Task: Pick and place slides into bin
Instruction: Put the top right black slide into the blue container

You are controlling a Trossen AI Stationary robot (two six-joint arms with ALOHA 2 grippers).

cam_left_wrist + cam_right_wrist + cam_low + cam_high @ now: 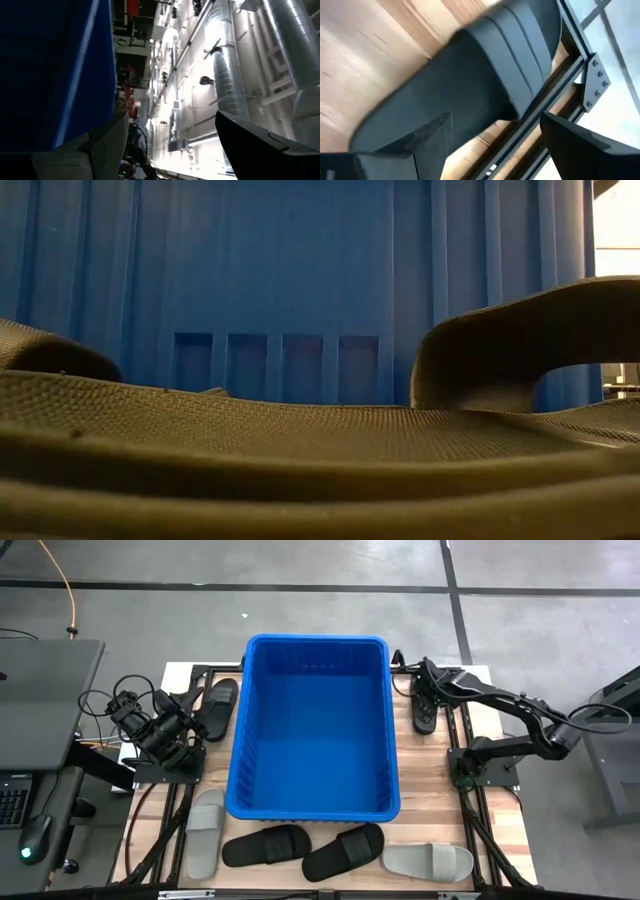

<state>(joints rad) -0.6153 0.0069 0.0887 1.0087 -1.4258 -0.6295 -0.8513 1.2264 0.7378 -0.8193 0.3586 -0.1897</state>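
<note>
Black rubber fills my right wrist view: my right gripper (428, 675), jaws wide and holding nothing, hangs over the black slide (470, 95) lying beside the metal frame rail (555, 95), right of the blue bin (315, 805). That rail worries me; a finger may strike it or pinch only the edge, so the slide slips. My left gripper (190, 730), also wide, waits near another black slide (217, 705)

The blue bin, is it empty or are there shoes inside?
Empty. In the high view the bin shows only its bare blue floor, and the slides all lie outside it on the table.
</note>
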